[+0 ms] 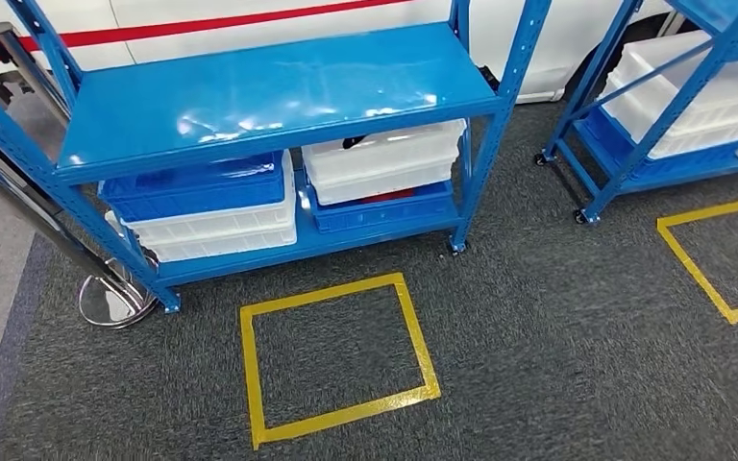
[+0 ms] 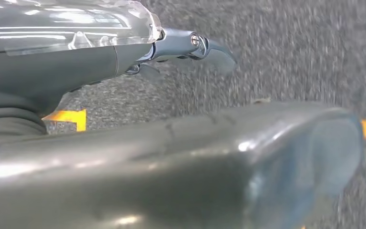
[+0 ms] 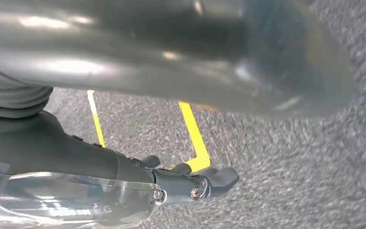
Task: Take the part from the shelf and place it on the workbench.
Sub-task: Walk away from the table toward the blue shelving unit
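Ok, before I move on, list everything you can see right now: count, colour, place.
Shelf racks: two, blue; one ahead, one at far right.
Blue bins: three; two on the lower shelf of the near rack, left and right, one under the white bins on the right rack.
White bins: near rack, under the left blue bin and on the right blue bin; more stacked on the right rack; count unclear.
Taped squares: two, yellow, on grey carpet; one before the near rack, one at right.
Chrome stands: two, left of the near rack.
Left hand: hangs over carpet, holds nothing.
Right hand: hangs over carpet, holds nothing.
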{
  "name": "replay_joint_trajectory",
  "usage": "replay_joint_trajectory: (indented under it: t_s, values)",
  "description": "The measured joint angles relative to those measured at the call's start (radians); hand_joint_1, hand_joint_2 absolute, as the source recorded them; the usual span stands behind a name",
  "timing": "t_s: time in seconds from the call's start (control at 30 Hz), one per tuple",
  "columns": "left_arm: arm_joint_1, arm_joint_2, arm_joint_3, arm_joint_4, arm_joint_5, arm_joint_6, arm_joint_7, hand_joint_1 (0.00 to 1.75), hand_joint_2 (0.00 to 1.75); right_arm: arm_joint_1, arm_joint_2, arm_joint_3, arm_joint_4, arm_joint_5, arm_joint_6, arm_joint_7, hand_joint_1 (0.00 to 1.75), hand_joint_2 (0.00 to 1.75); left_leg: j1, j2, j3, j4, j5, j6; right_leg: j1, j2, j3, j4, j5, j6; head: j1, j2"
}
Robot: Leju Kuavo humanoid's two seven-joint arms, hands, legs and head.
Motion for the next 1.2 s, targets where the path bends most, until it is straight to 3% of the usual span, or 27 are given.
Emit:
replay_joint_trajectory:
  t_s: [0.1, 0.13, 0.17, 0.2, 0.23, 0.3, 0.37, 0.4, 0.43, 0.5, 0.57, 0.63, 0.67, 0.7, 0.8, 0.87, 0.93, 1.0, 1.07, 1.13, 1.17, 1.2]
  values:
    - [-0.003, 0.0, 0.0, 0.002, 0.0, 0.001, 0.001, 0.0, 0.0, 0.001, -0.001, 0.001, 0.0, 0.005, 0.001, 0.0, 0.0, 0.0, 0.004, -0.028, 0.01, -0.011, 0.0, 0.005, -0.011, 0.035, -0.102, 0.174, -0.069, 0.014, 0.002, 0.0]
    - [-0.003, 0.0, 0.0, 0.002, 0.0, 0.001, 0.002, 0.0, 0.0, 0.001, -0.001, 0.001, 0.0, 0.006, 0.001, 0.0, 0.0, 0.0, 0.004, -0.039, 0.011, -0.01, -0.001, 0.005, -0.016, 0.036, -0.136, 0.219, -0.075, 0.018, 0.002, 0.0]
    - [-0.002, 0.0, 0.0, 0.004, -0.001, 0.001, 0.002, 0.0, 0.0, 0.002, -0.001, 0.001, 0.0, 0.006, 0.001, 0.0, 0.0, 0.0, 0.006, -0.05, 0.013, -0.009, -0.003, 0.003, -0.019, 0.037, -0.154, 0.231, -0.06, 0.022, 0.002, 0.0]
    - [0.0, 0.0, 0.0, 0.005, -0.002, 0.001, 0.002, 0.0, 0.0, 0.003, -0.002, 0.001, -0.001, 0.007, 0.001, 0.0, 0.0, 0.0, 0.007, -0.063, 0.016, -0.007, -0.005, 0.0, -0.023, 0.039, -0.156, 0.209, -0.025, 0.025, 0.002, 0.0]
    - [0.001, -0.001, 0.0, 0.006, -0.004, 0.001, 0.002, 0.0, 0.0, 0.003, -0.002, 0.001, -0.001, 0.008, 0.001, 0.0, 0.0, 0.0, 0.01, -0.075, 0.018, -0.004, -0.008, -0.004, -0.026, 0.047, -0.139, 0.152, 0.022, 0.028, 0.002, 0.0]
    - [0.0, -0.001, -0.001, 0.008, -0.006, 0.0, 0.001, 0.0, 0.0, 0.004, -0.003, 0.001, -0.001, 0.009, 0.001, 0.0, 0.0, 0.0, 0.012, -0.096, 0.017, 0.007, -0.014, -0.015, -0.031, 0.083, -0.098, 0.037, 0.085, 0.027, 0.002, 0.0]
    - [-0.001, -0.001, -0.002, 0.009, -0.008, 0.0, -0.001, 0.0, 0.0, 0.004, -0.003, 0.001, -0.001, 0.011, 0.001, 0.0, 0.0, 0.0, 0.012, -0.112, 0.011, 0.012, -0.016, -0.027, -0.03, 0.102, -0.085, -0.002, 0.093, 0.018, 0.002, 0.0]
    - [0.0, -0.001, -0.002, 0.009, -0.008, 0.0, -0.002, 0.0, 0.0, 0.002, -0.003, 0.001, -0.001, 0.012, 0.001, 0.0, 0.0, 0.0, 0.013, -0.12, 0.009, 0.011, -0.014, -0.033, -0.028, 0.095, -0.085, -0.005, 0.095, 0.01, 0.002, 0.0]
    - [0.002, 0.0, -0.002, 0.009, -0.008, 0.0, -0.004, 0.0, 0.0, 0.001, -0.002, 0.002, -0.001, 0.013, 0.001, 0.0, 0.0, 0.0, 0.014, -0.121, 0.008, 0.01, -0.014, -0.039, -0.029, 0.085, -0.083, -0.008, 0.097, 0.002, 0.002, 0.0]
    - [0.005, 0.001, -0.002, 0.009, -0.009, 0.0, -0.005, 0.0, 0.0, 0.001, -0.002, 0.002, -0.001, 0.015, 0.001, 0.0, 0.0, 0.0, 0.015, -0.091, -0.007, 0.04, -0.034, -0.05, -0.03, 0.064, -0.08, -0.014, 0.101, -0.013, -0.001, 0.0]
    - [0.002, 0.0, -0.002, 0.009, -0.009, 0.0, -0.007, 0.0, 0.0, 0.004, -0.002, 0.002, -0.001, 0.017, 0.002, 0.0, 0.0, 0.0, 0.017, -0.046, -0.054, 0.142, -0.093, -0.059, -0.029, 0.041, -0.079, -0.017, 0.101, -0.022, -0.004, 0.0]
    - [0.001, -0.001, -0.002, 0.01, -0.009, 0.0, -0.011, 0.0, 0.0, 0.007, -0.002, 0.002, -0.001, 0.02, 0.002, 0.002, 0.0, 0.0, 0.021, -0.032, -0.111, 0.264, -0.144, -0.067, -0.026, 0.015, -0.078, -0.017, 0.098, -0.026, -0.005, 0.0]
    - [0.002, -0.001, -0.002, 0.01, -0.008, 0.0, -0.013, 0.0, 0.0, 0.007, -0.002, 0.002, -0.001, 0.019, 0.001, 0.003, 0.0, 0.0, 0.022, -0.029, -0.121, 0.287, -0.145, -0.068, -0.025, 0.003, -0.077, -0.017, 0.096, -0.026, -0.005, 0.0]
    - [0.003, -0.001, -0.002, 0.01, -0.005, -0.002, -0.016, 0.0, 0.0, 0.007, -0.001, 0.002, -0.001, 0.015, -0.001, 0.004, 0.0, 0.0, 0.023, -0.027, -0.112, 0.273, -0.127, -0.068, -0.025, -0.005, -0.075, -0.017, 0.094, -0.025, -0.005, 0.0]
    - [0.004, 0.001, -0.002, 0.01, 0.007, -0.014, -0.028, 0.0, 0.0, 0.002, 0.0, -0.001, -0.001, -0.014, -0.009, 0.004, 0.0, 0.0, 0.018, -0.012, -0.006, 0.075, -0.045, -0.053, -0.024, -0.021, -0.065, -0.018, 0.084, -0.013, -0.005, 0.0]
    - [0.005, 0.003, -0.002, 0.01, 0.01, -0.019, -0.035, 0.0, 0.0, -0.003, 0.003, -0.002, -0.001, -0.024, -0.013, 0.002, 0.0, 0.0, 0.01, -0.003, 0.029, 0.005, -0.041, -0.037, -0.024, -0.028, -0.057, -0.02, 0.082, -0.001, -0.005, 0.0]
    - [0.007, 0.005, -0.002, 0.01, 0.011, -0.021, -0.038, 0.0, 0.0, -0.006, 0.003, -0.002, -0.001, -0.028, -0.016, -0.001, 0.0, 0.0, 0.008, -0.007, 0.041, -0.01, -0.044, -0.023, -0.025, -0.029, -0.048, -0.017, 0.091, 0.016, -0.005, 0.0]
    - [0.009, 0.004, -0.001, 0.01, 0.012, -0.022, -0.038, 0.0, 0.0, -0.007, 0.003, -0.003, -0.001, -0.029, -0.017, -0.002, 0.0, 0.0, 0.013, -0.012, 0.062, -0.024, -0.04, -0.012, -0.027, -0.007, -0.051, 0.007, 0.083, 0.027, -0.003, 0.0]
    - [0.008, 0.002, -0.001, 0.01, 0.011, -0.023, -0.038, 0.0, 0.0, -0.006, 0.003, -0.003, -0.001, -0.03, -0.017, -0.003, 0.0, 0.0, 0.015, -0.016, 0.077, -0.029, -0.04, -0.005, -0.03, 0.024, -0.098, 0.093, 0.033, 0.03, 0.0, 0.0]
    - [0.006, 0.002, -0.001, 0.01, 0.011, -0.023, -0.037, 0.0, 0.0, -0.004, 0.002, -0.003, -0.002, -0.03, -0.016, -0.002, 0.0, 0.0, 0.013, -0.022, 0.084, -0.028, -0.048, -0.001, -0.031, 0.035, -0.179, 0.207, -0.014, 0.035, 0.0, 0.0]
    - [0.006, 0.001, -0.001, 0.01, 0.011, -0.023, -0.037, 0.0, 0.0, -0.002, 0.002, -0.003, -0.002, -0.03, -0.016, -0.002, 0.0, 0.0, 0.012, -0.025, 0.089, -0.028, -0.054, -0.001, -0.03, 0.036, -0.207, 0.236, -0.015, 0.038, 0.0, 0.0]
    - [0.006, 0.001, -0.001, 0.01, 0.011, -0.023, -0.036, 0.0, 0.0, 0.001, 0.002, -0.003, -0.002, -0.03, -0.015, -0.002, 0.0, 0.0, 0.012, -0.03, 0.097, -0.028, -0.06, -0.002, -0.03, 0.036, -0.218, 0.23, 0.005, 0.038, 0.0, 0.0]
